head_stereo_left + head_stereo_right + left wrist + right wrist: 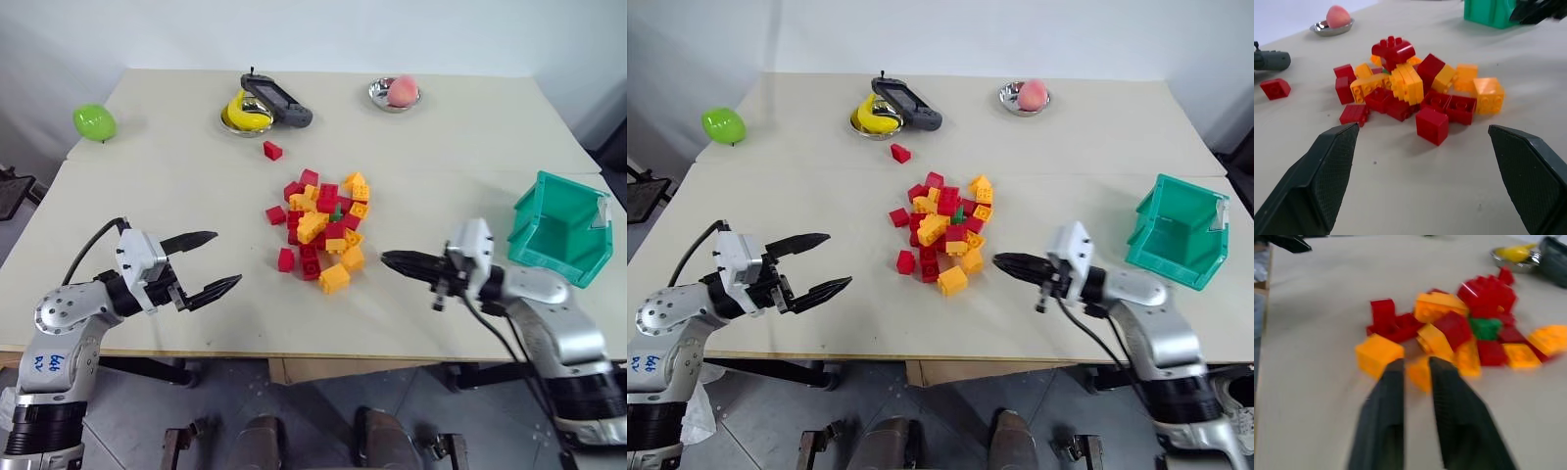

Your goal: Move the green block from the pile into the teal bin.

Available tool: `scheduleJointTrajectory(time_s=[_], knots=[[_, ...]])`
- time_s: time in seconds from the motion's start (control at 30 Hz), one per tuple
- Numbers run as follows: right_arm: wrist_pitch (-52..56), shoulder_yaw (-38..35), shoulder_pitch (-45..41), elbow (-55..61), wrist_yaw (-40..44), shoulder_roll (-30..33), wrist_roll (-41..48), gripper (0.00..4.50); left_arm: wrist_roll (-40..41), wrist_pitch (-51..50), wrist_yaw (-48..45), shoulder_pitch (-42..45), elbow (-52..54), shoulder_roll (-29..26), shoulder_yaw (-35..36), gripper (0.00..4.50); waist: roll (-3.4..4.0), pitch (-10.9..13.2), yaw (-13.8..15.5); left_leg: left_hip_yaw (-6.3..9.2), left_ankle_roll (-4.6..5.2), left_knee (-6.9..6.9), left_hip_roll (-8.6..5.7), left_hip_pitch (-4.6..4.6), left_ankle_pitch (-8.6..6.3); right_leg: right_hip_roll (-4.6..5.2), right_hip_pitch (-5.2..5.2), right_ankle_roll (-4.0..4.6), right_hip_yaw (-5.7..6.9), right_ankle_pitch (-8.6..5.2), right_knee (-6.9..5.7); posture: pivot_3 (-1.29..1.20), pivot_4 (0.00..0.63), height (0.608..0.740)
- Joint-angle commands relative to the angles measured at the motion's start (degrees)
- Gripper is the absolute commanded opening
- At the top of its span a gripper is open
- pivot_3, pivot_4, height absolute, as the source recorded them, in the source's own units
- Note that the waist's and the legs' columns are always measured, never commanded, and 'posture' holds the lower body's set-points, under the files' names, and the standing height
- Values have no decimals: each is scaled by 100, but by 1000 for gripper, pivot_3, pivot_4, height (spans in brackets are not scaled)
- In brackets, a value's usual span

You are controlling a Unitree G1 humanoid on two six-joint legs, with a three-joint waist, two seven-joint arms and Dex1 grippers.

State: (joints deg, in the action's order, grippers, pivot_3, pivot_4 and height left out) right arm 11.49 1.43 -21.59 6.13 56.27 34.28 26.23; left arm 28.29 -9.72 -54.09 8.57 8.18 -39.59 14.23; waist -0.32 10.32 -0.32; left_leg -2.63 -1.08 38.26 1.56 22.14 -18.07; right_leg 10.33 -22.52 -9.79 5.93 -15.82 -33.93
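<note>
Amid the pile (321, 231), red and yellow bricks hem the green block (1486, 328); left hand (211, 264) released, right hand (390, 260) clenched empty.

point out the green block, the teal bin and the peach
green block (1486, 328), right wrist view, on its studded top face
teal bin (588, 262), left eye view, on its near outer wall
peach (402, 89), left eye view, on its rounded top

Pale beige desk (176, 186). Upper left of frame: glossy lime-green rounded fruit (95, 121). Top centre: small metal bowl holding a yellow banana (240, 111), dark grey handheld device (276, 100) lying across its rim. Upper right of centre: small metal dish with pink peach (400, 90).
</note>
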Motion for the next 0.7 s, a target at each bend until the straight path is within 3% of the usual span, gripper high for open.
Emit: scheduleJointTrajectory(time_s=[0.03,0.27,0.4,0.7], knots=[[146,527,-626,-336,-514,-526,-579,17,136,-283,-16,147,36,-69,-28,4500,0,0,-3,0,-1,0,0,-1,1,0,-1,0,0,0,-3,0,150,740],[189,1326,-2108,-2181,-1160,-1917,-1582,17,-40,-174,80,427,-84,56,-134,4500,-1,0,-33,0,-3,-4,0,4,1,-1,-10,2,4,0,-6,0,150,740],[-185,1380,-3143,-3941,-2181,-2493,-2341,17,-141,-79,260,438,-133,143,-88,4500,-1,0,-129,1,-4,-4,-1,3,1,0,-9,2,7,1,-8,0,150,740],[-953,583,-4416,-6426,-3438,-2651,-2550,17,-223,7,503,485,-203,196,-51,4500,-1,0,-197,1,-10,-13,2,1,4,0,-10,4,14,0,-7,0,150,740]])
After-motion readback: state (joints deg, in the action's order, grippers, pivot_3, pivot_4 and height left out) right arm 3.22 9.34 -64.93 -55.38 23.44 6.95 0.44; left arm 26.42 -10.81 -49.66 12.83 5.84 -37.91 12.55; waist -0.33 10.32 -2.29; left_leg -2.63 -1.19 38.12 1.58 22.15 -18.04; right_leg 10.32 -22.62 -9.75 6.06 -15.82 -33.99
